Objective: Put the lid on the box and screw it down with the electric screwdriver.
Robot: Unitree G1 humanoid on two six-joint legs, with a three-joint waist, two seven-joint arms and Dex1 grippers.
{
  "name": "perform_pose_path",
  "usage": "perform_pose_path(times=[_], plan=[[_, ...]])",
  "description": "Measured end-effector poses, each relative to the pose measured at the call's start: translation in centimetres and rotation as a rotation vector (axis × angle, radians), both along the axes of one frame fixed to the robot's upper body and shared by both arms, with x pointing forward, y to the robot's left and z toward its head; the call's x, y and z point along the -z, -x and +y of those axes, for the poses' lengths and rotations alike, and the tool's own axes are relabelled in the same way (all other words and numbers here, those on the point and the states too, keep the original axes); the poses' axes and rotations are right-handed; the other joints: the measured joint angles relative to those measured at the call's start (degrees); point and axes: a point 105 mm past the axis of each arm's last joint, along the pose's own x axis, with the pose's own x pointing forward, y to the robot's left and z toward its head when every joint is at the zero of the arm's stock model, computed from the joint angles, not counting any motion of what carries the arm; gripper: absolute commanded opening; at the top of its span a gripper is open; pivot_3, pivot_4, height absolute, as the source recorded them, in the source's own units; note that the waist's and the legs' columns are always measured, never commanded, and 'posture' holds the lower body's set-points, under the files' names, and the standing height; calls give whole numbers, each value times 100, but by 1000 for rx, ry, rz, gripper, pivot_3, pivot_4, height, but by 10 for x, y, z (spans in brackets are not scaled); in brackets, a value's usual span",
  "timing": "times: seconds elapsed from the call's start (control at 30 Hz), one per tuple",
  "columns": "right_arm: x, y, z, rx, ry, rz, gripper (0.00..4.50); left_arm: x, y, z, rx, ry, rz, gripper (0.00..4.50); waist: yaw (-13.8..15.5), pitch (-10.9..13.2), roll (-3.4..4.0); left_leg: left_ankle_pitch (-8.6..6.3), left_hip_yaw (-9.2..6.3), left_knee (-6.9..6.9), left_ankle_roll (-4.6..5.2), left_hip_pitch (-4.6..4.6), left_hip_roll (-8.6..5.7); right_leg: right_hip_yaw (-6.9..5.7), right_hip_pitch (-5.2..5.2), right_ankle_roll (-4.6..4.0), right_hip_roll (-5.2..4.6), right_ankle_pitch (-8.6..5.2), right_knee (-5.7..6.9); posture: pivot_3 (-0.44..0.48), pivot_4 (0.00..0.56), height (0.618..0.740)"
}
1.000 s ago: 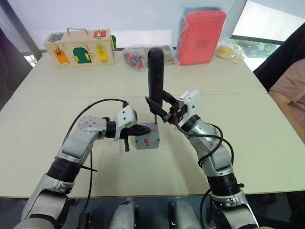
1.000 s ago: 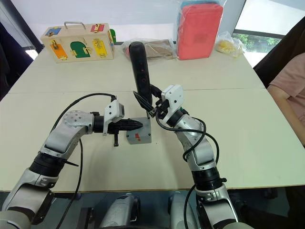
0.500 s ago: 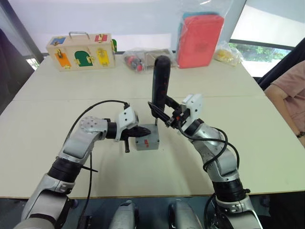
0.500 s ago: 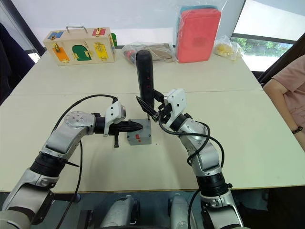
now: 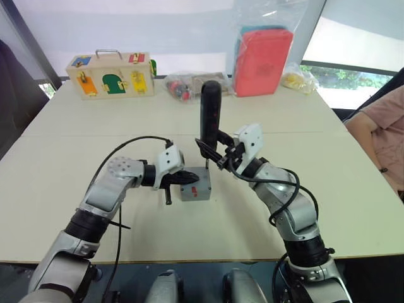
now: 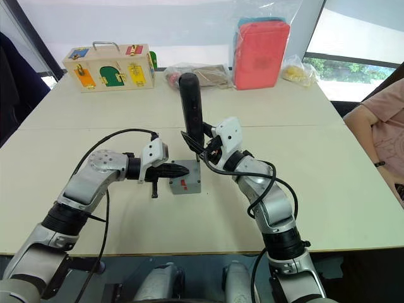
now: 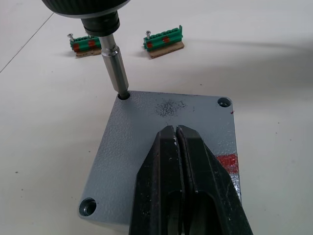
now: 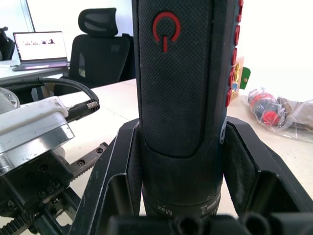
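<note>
Right gripper [image 5: 213,153] is clamped around the lower body of the electric screwdriver [image 5: 210,113], holding it upright, nearly vertical. In the left wrist view its metal bit [image 7: 114,73] sits in the far corner screw hole of the lid [image 7: 146,147].

Left gripper [image 7: 177,132] has its fingers pressed together with nothing between them, tips resting on top of the lid, roughly mid-surface. Screw holes visible in two other lid corners [image 7: 224,102] and [image 7: 87,206]; fourth corner hidden behind the fingers.

Lid is seated on the box [image 5: 195,188], which sits on the table [image 5: 76,202] between the two grippers. Red mark on the box side facing the robot.

Two green connector blocks [image 7: 164,41] lie on the table just beyond the box, side by side.

Far edge of the table: wooden latch box [image 5: 112,74], clear bag of small parts [image 5: 183,83], red pouch in plastic [image 5: 262,52], yellow bag [image 5: 297,80]. A person's arm [image 5: 375,132] at the right side.
</note>
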Motion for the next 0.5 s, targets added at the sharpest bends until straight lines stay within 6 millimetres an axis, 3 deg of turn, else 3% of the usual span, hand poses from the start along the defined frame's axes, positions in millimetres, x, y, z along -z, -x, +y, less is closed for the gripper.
perform_pose_path(times=[0.2,0.4,0.5], plan=[[3,1,1,0,17,6,1797,3,1,1,-4,-2,11,0,-1,-6,-5,-24,1,-13,37,77,9,-1,74,-22,-3,-31,-11,0,150,730],[3,0,2,3,30,-1,1797,3,1,0,-3,-1,12,0,1,-9,-6,-27,0,-13,43,81,16,-1,77,-25,-4,-37,-10,0,150,730],[-7,-1,-2,14,14,-25,1797,2,1,0,-2,4,12,0,9,-1,-2,-28,-1,-13,43,71,16,-1,68,-25,-6,-37,-10,0,150,730]])
